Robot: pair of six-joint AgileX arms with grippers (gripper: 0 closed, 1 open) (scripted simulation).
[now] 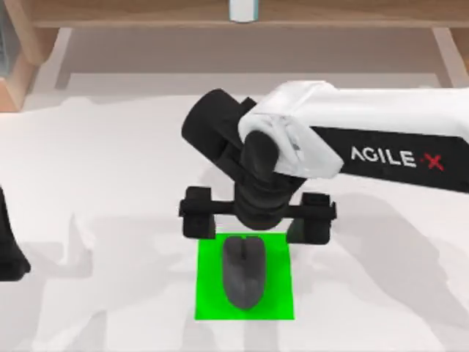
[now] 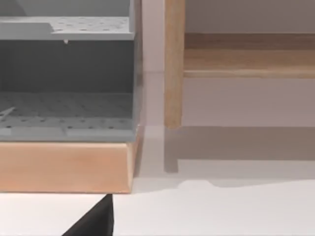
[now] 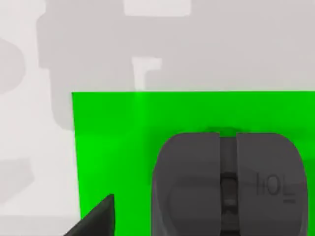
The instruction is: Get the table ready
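Worktop (image 1: 95, 169), white and flat, spreads across nearly all of my top view, running from the near edge back to the wooden shelf (image 1: 220, 18) along the far side. Its one green square (image 1: 275, 297) sits near the front, about midway between left and right. On that square lies a dark grey mouse (image 1: 243, 270), lengthwise front to back, well within the green edges. My right wrist view sees the mouse (image 3: 226, 187) from above, with the scroll wheel in the slot between its two buttons and green showing beyond its nose and on one side.

My right arm (image 1: 381, 132) reaches in from the right side, and its end effector (image 1: 256, 227) hangs over the far edge of the square, just beyond the mouse. The two fingers stand wide apart, one on each side of the square's far edge, neither touching the mouse. They hold nothing.

My left arm (image 1: 11, 249) is parked at the left edge of the worktop, well apart from the square. I cannot tell how its end effector stands. Its wrist camera faces the shelf (image 2: 64, 167), where a grey perforated tray (image 2: 69, 115) sits on a wooden ledge beside an upright post (image 2: 173, 64).

A small white object (image 1: 242, 10) stands on the shelf at the back; I cannot tell what it is.
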